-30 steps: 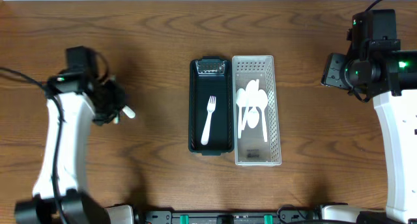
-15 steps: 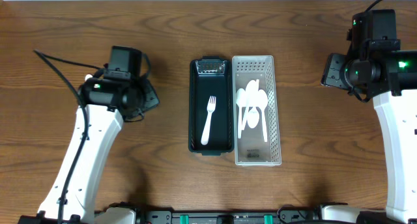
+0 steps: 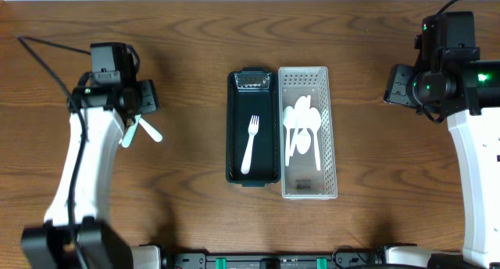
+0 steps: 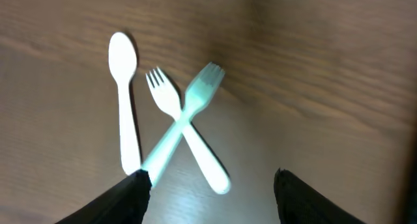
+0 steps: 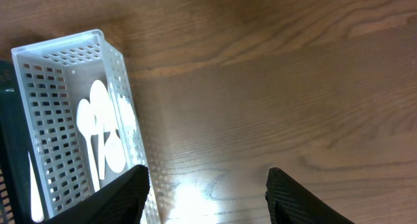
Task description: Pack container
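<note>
The dark green container stands mid-table with one white fork lying in it. To its right, the white perforated basket holds several white spoons. At the left, loose white cutlery lies on the wood. In the left wrist view it is a spoon beside two crossed forks. My left gripper hangs open well above their handle ends, holding nothing. My right gripper is open over bare wood to the right of the basket.
The wooden table carries only the container, the basket and the loose cutlery. The right arm stays at the far right edge. A cable loops off the left arm.
My left gripper has opened from nearly shut. The left arm swung right toward the container, then back left over the loose cutlery. The right arm has not moved.
</note>
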